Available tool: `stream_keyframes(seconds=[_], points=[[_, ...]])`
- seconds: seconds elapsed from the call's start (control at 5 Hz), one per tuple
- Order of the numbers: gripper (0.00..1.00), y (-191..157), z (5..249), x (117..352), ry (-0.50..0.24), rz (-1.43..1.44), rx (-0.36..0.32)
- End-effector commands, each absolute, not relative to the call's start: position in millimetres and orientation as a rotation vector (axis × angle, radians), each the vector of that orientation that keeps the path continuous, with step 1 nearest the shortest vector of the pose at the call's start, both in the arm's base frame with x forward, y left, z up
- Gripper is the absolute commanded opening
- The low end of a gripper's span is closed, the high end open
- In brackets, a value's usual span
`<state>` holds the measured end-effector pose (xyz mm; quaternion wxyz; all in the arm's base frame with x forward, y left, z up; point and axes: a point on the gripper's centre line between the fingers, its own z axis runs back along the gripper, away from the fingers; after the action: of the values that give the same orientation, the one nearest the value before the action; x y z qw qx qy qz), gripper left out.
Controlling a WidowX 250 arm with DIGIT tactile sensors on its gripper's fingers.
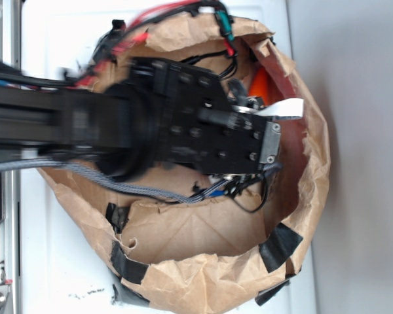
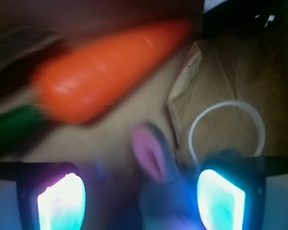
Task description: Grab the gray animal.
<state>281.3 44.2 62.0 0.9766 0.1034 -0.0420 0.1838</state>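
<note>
The hand [image 2: 140,201] has its two glowing fingertips [image 2: 61,201] spread wide at the bottom edge. Between them sits the gray animal [image 2: 165,199], its pink inner ear [image 2: 151,153] pointing up, blurred. A white loop cord [image 2: 226,127] lies just right of the ear on brown paper [image 2: 230,72]. An orange carrot [image 2: 105,69] with a green stem [image 2: 12,127] lies diagonally above, apart from the toy.

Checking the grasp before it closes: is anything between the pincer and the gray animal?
Nothing visible. In the wrist view the gray animal already sits between the pincer's lit fingertips. The carrot lies farther off, beyond its pink ear, outside the gap.
</note>
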Motion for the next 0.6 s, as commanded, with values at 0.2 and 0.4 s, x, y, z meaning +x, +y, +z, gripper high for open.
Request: stream_keyframes(seconds=[0.2, 0.4], points=[[1.00, 60.3, 82.9, 267.2, -0.125, 0.366, 0.104], [1.00, 63.5, 62.0, 269.5, -0.129, 0.353, 0.080]])
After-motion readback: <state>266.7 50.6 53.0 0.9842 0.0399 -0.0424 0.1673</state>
